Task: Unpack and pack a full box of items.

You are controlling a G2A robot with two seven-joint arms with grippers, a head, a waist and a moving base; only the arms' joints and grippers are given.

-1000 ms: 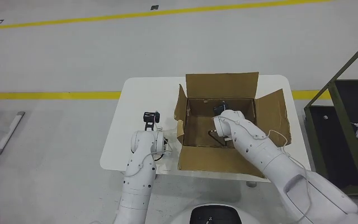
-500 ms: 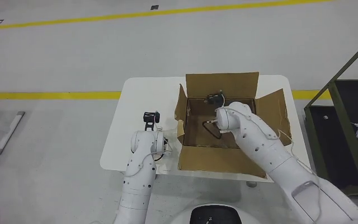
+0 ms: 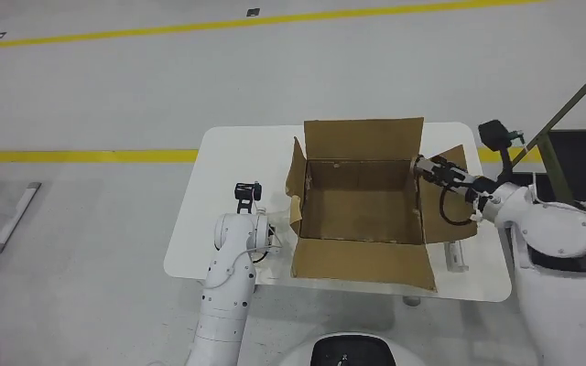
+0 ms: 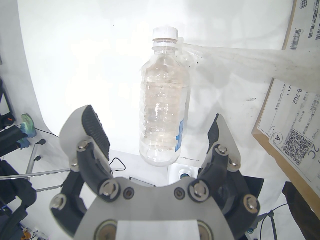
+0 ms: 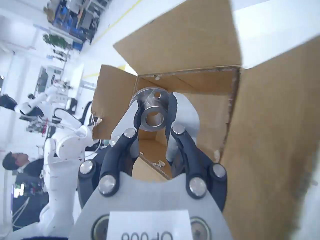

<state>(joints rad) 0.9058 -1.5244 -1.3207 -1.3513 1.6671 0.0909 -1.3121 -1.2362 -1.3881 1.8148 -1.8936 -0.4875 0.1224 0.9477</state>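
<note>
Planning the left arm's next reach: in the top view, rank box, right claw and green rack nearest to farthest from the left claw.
1. Box, close beside the left claw.
2. Right claw, holding a flange at the box's opposite flap.
3. Rack, off the table on the robot's right.

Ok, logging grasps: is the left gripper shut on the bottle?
No: the fingers of the left gripper stand open either side of the bottle, not touching it.

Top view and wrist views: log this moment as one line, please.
right hand: shut on metal flange, at right edge of open box | left hand: open, by clear bottle on table
</note>
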